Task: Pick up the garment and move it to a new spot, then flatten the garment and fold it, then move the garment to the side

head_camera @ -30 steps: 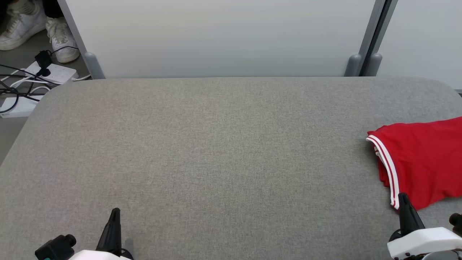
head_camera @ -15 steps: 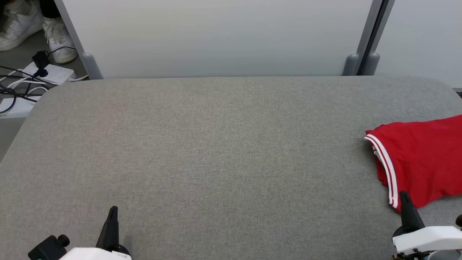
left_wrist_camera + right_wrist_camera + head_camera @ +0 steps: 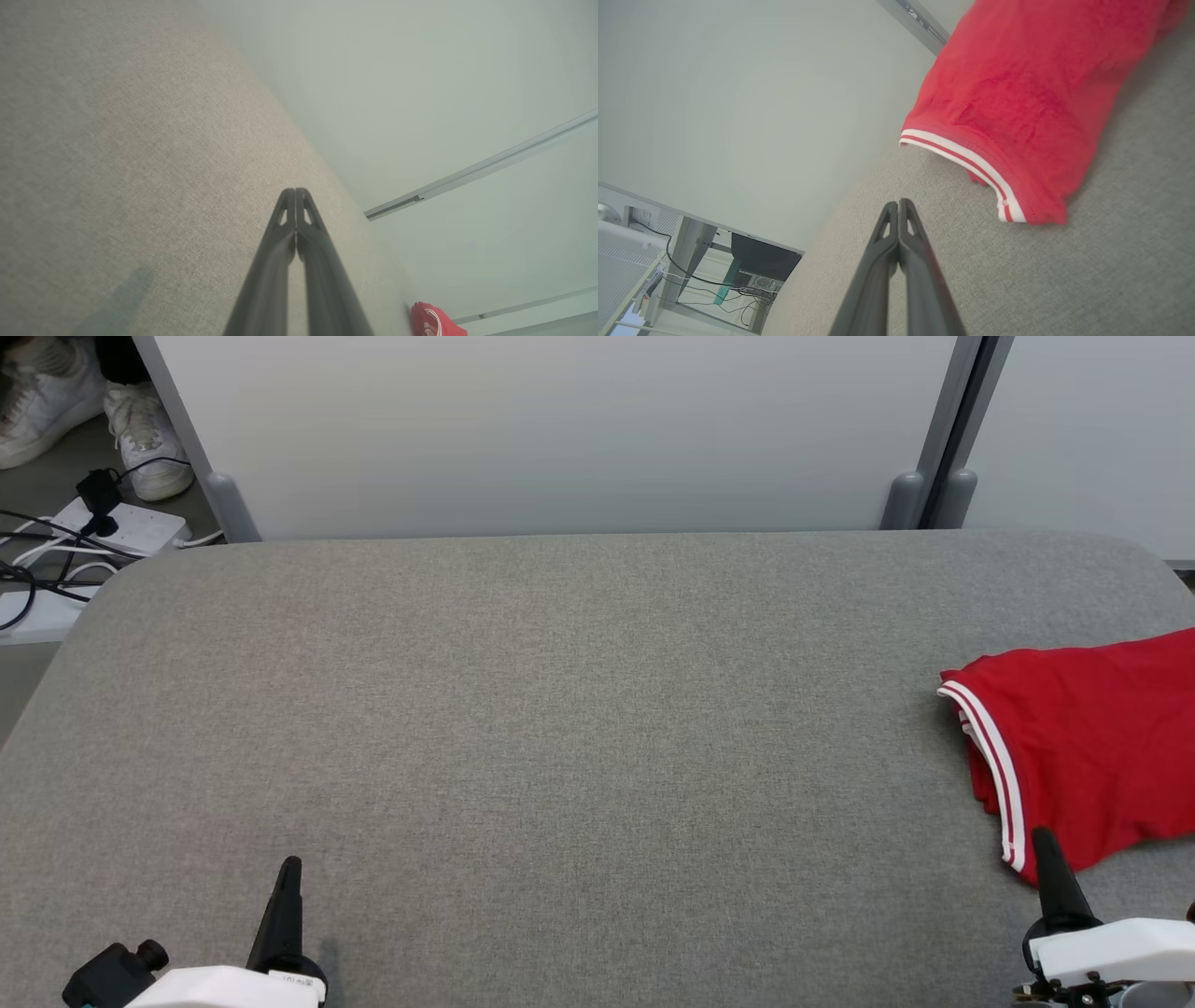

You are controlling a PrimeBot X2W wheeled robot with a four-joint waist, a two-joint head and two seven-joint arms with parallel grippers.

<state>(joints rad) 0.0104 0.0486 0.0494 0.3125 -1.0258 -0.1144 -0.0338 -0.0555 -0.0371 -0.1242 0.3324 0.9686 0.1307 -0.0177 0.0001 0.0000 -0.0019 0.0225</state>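
Garment: I see the red garment (image 3: 1092, 747) lying at the 3 o'clock edge of the grey fabric-covered table (image 3: 560, 709). It is loosely folded, with its white-striped trim (image 3: 995, 775) turned toward the table's middle. Its far side runs out of my head view.

Right gripper: my right gripper (image 3: 1038, 837) sits at about 5 o'clock in the head view. Both dark fingers are pressed together to one point, with nothing between them.

Left gripper: my left gripper (image 3: 291, 863) sits at about 7 o'clock, also closed tip to tip and empty (its wrist view shows the two tips meeting).

Garment to right gripper: the garment is near, at 12 to 1 o'clock from the closed right tips. In the head view the tip overlaps the trim's near corner. The right wrist view shows bare grey cloth between the tips and the trim, so they are not touching.

Garment to left gripper: the two are well apart, with the garment off at 3 o'clock across bare table. In the left wrist view it is a small red patch low at 4 o'clock.

Contact with table: neither gripper's fingertips rest on the fabric.

Surroundings: pale partition panels (image 3: 560, 429) stand along the table's 12 o'clock edge. On the floor at 10 to 11 o'clock are a white power strip (image 3: 131, 525), dark cables (image 3: 37, 579) and white sneakers (image 3: 145, 439).
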